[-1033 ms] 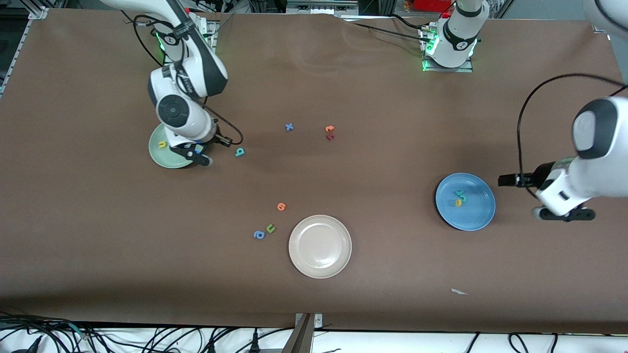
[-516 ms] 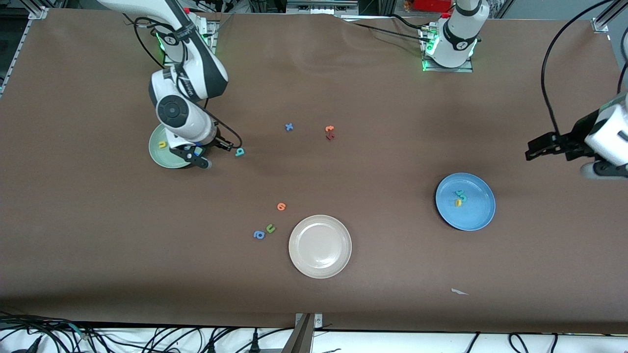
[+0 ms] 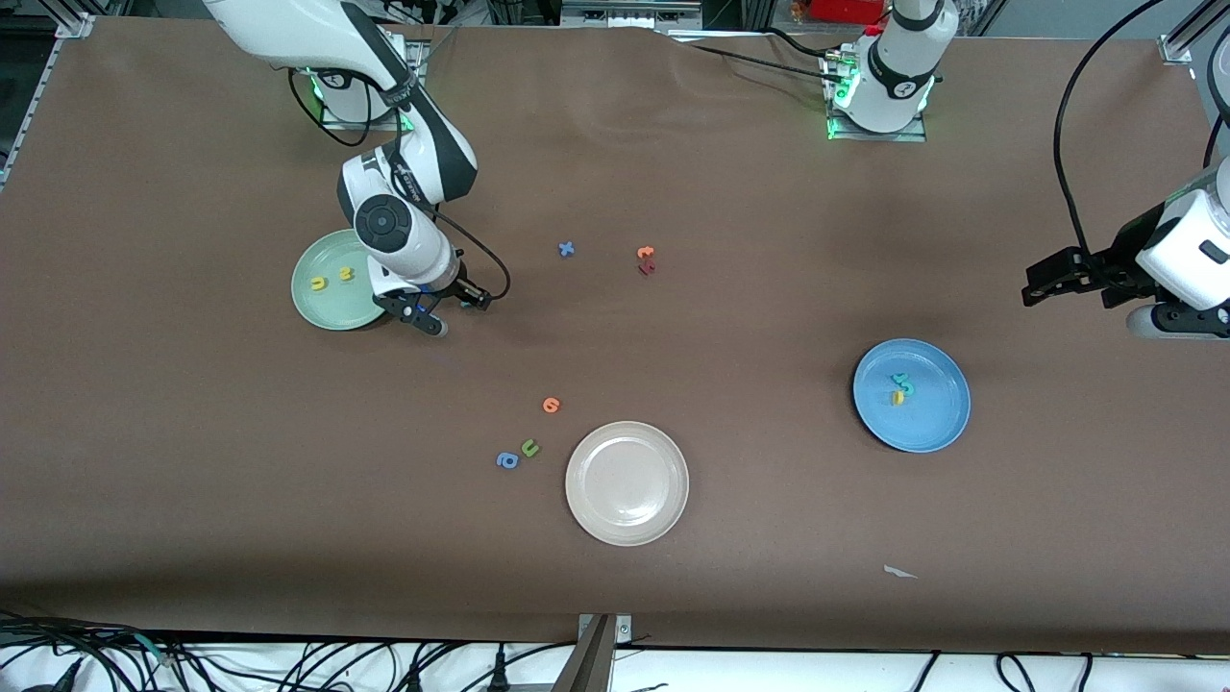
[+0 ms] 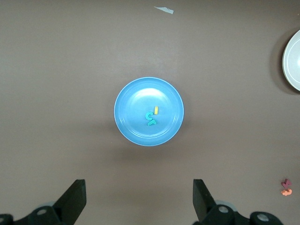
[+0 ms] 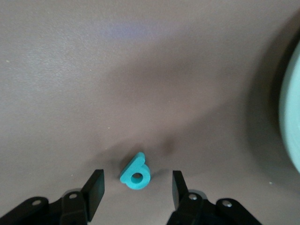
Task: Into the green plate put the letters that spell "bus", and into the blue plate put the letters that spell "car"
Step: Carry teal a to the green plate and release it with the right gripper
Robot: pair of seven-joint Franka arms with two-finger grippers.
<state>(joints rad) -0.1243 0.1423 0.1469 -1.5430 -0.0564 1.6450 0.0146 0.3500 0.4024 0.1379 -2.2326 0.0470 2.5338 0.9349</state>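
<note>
Right tool (image 3: 434, 312) hung low over the bench (image 3: 730, 538) just beside the green plate (image 3: 332, 300), toward the right arm's end, its jaws partly parted and empty, straddling the teal "b" (image 5: 136, 174), which lay flat on the bench between the pads without touching either. Left tool (image 3: 1043, 285) waited wide open and empty above the bench near the edge at the left arm's end, looking down on the blue plate (image 4: 149, 111).

The green plate already held the yellow "u" (image 3: 318, 283) and the yellow "s" (image 3: 345, 275); the blue plate carried the teal "c" (image 4: 149, 116), a yellow letter (image 4: 156, 110) that was probably the "a", and another teal piece, apparently the "r", too crowded against the "c" to read surely.

To finish well, I judged the right tool should sink straight down until its pads bracketed the "b" across its round bowl, close gently, lift clear of the raised rim, then cross the short gap and release over a bare part of the plate, away from the two yellow letters.

Open bench lay all round the "b"; the rim was the only obstacle.
</note>
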